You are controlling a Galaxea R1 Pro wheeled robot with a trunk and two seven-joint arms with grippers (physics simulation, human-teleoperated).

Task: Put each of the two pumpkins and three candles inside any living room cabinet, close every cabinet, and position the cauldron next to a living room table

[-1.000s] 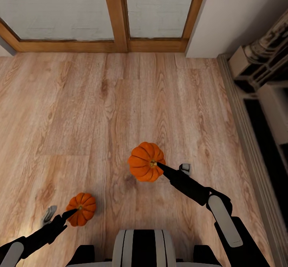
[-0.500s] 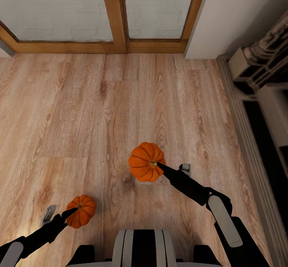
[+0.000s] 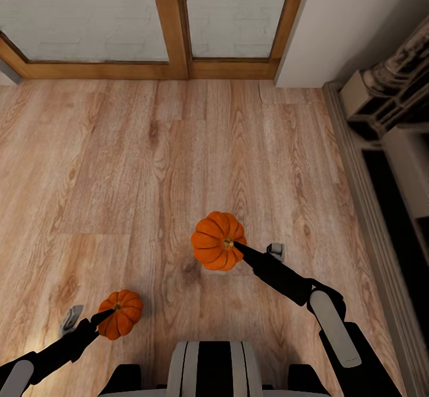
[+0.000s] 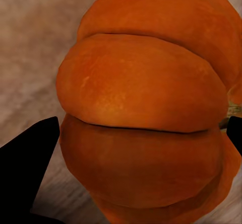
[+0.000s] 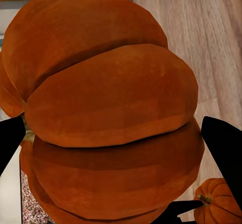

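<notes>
Both pumpkins hang above the wooden floor, each gripped at its stem end. My right gripper [image 3: 234, 244] is shut on the larger-looking orange pumpkin [image 3: 215, 240] in the middle of the head view. Lower left, my left gripper [image 3: 112, 312] is shut on the second pumpkin [image 3: 122, 315]. In the left wrist view its pumpkin [image 4: 143, 113] sits between the black fingers [image 4: 25, 168]. The right wrist view has its pumpkin [image 5: 108, 113] between black fingertips [image 5: 224, 151], with the other pumpkin [image 5: 217, 204] beyond. Candles, cabinet, cauldron and table are out of view.
Light wooden floor [image 3: 119, 165] stretches ahead to wood-framed glass doors [image 3: 173, 22]. A white wall corner [image 3: 339, 22] stands at the far right. Along the right runs a grey-framed structure with a dark opening [image 3: 393, 206].
The view has shifted very slightly. My left arm and its pumpkin have sunk a little lower in the picture. The right arm and its pumpkin keep their place.
</notes>
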